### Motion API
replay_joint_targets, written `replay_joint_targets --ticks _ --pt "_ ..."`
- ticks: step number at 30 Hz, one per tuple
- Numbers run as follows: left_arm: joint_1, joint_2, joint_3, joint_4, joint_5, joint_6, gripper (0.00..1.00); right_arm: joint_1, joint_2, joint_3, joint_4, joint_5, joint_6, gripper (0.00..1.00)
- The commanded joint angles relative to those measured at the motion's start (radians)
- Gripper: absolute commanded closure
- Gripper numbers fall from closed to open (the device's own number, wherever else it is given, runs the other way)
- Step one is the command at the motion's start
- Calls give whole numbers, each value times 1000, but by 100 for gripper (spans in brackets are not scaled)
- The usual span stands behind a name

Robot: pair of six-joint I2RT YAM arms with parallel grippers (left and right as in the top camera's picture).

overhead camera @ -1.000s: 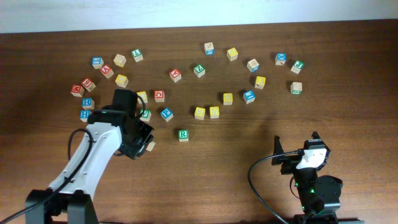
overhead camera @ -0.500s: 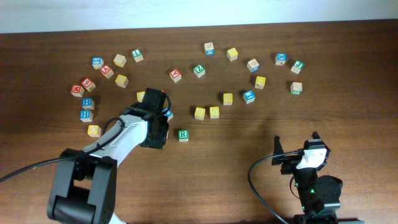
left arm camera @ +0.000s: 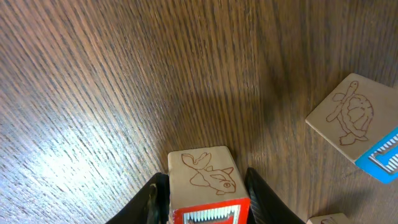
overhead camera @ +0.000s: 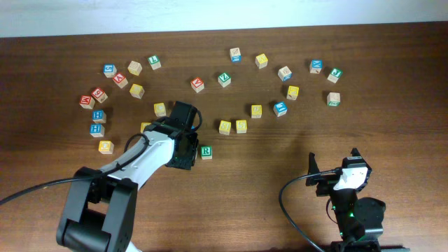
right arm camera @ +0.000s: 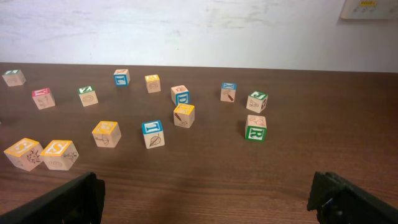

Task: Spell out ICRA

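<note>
One red-faced cube (left arm camera: pixel 202 177) sits between the jaws of your left gripper (left arm camera: pixel 206 190), its letter cut off and the grip unclear. The right gripper (right arm camera: pixel 208 199) has its jaws spread. The green R cube (overhead camera: pixel 206 151) lies mid dark-wood tabletop (overhead camera: pixel 280 175).

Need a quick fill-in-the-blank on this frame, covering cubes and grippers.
1. The cube between the left gripper's fingers has a ___ face.
2. The green cube nearest the left gripper bears the letter ___.
3. The right gripper's jaws stand ___.
Missing: red; R; open.
</note>
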Motion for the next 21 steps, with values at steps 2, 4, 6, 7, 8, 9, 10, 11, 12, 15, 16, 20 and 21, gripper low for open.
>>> replay_joint_targets --ticks 2,4,6,7,8,9,10,11,12,15,16,20,21 --pt "-1 15 0 -1 -18 -15 67 5 -4 -7 -3 5 8 2" --pt "-1 15 0 10 -18 -15 66 5 -4 -7 -3 5 8 2" --pt "-1 14 0 19 -18 -1 63 5 -4 -7 -3 5 8 2" --pt "-1 14 0 26 -18 40 60 5 -4 -7 -3 5 8 2" --pt "-1 14 1 29 -18 56 56 5 -4 -7 -3 5 8 2" --pt "-1 14 1 29 -18 56 54 5 -4 -7 -3 5 8 2" --pt "-1 14 1 29 -18 56 51 5 -4 -7 -3 5 8 2" --pt "-1 14 1 28 -18 56 49 5 -4 -7 -3 5 8 2" --pt "-1 14 2 29 -18 56 45 5 -4 -7 -3 5 8 2" --pt "-1 -6 3 27 -32 103 41 5 -4 -7 -3 5 8 2" --pt "0 -20 3 26 -53 105 39 5 -4 -7 -3 5 8 2" --pt "8 -142 3 25 -78 212 32 5 -4 -7 -3 5 8 2" --pt "8 -170 3 25 -78 226 29 5 -4 -7 -3 5 8 2"
